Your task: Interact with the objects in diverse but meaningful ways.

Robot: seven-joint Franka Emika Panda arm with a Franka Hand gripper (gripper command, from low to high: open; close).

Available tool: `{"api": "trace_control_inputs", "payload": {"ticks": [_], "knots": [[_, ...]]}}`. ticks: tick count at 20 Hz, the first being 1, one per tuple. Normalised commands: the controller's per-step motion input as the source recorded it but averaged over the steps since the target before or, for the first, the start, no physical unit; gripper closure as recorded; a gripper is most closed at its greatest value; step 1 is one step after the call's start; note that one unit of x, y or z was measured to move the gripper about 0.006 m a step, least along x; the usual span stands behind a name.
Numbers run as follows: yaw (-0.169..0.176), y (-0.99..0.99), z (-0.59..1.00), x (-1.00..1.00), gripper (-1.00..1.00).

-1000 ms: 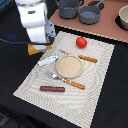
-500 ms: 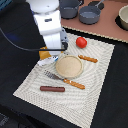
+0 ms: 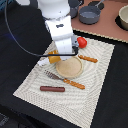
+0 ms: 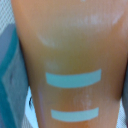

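**Arm holding the bread loaf at the mat's far side**

The white arm's end effector (image 3: 61,50) is down at the golden-yellow bread loaf (image 3: 54,57), which it holds above the striped placemat (image 3: 95,90). The wrist view is filled by an orange-brown surface with two pale blue bars; the end effector is clamped on the loaf.

Just beside the loaf sits the round beige plate (image 3: 69,67). The red tomato (image 3: 82,42) lies close behind the arm, toward the mat's far edge. A wooden-handled knife (image 3: 88,58) rests beside the plate on the exterior view's right, and a wooden-handled fork (image 3: 65,80) lies along the plate's near side. The brown sausage (image 3: 52,89) lies apart, nearer the camera.

Beyond the mat, the blue-grey saucepans stand on the tan worktop (image 3: 111,31). A black cable (image 3: 15,40) loops on the exterior view's left. The mat's near half on the right is open.
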Motion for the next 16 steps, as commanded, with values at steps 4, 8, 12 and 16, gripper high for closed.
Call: {"api": "trace_control_inputs", "payload": {"ticks": [4, 8, 12, 16], "knots": [[-0.039, 0.06, 0.24, 1.0, 1.0], [-0.044, 0.04, 0.11, 0.97, 1.0], [-0.05, 0.0, 0.06, 0.72, 1.0], [-0.023, 0.01, 0.17, 0.46, -1.0]]}}
